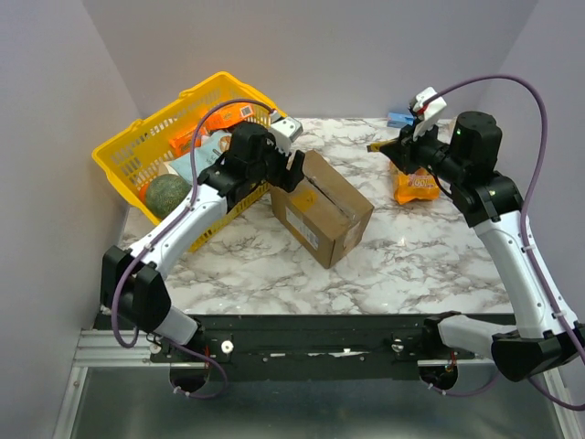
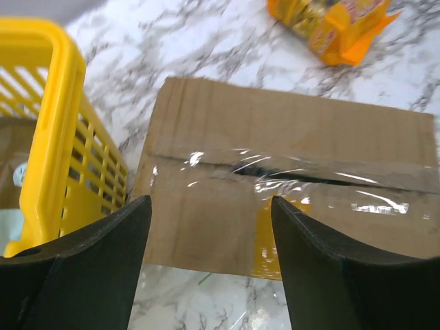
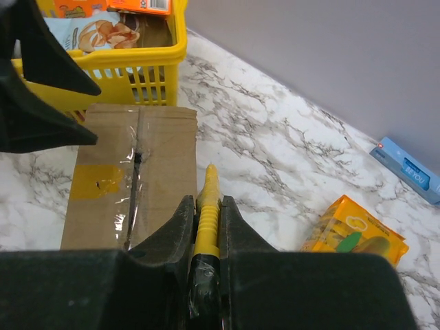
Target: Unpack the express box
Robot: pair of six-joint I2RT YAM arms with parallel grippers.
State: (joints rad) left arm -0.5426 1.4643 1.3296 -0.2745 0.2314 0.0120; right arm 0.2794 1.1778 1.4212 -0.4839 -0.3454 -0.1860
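Marble tabletop (image 1: 411,256) carries the taped express box (image 1: 322,206) just beside the yellow basket (image 1: 114,155). I see my left gripper (image 2: 210,210) spread wide over the box's basket-side end, while my right gripper (image 3: 206,206) clamps a yellow tool (image 3: 208,182).

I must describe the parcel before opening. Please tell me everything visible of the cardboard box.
The express box is a brown corrugated cardboard carton, closed, its top flaps meeting in a centre seam under clear tape, with a yellow sticker on top and a white label on one side. It lies flat and diagonal on the marble table, close to the yellow basket. The open left gripper hovers at one end; contact cannot be told.
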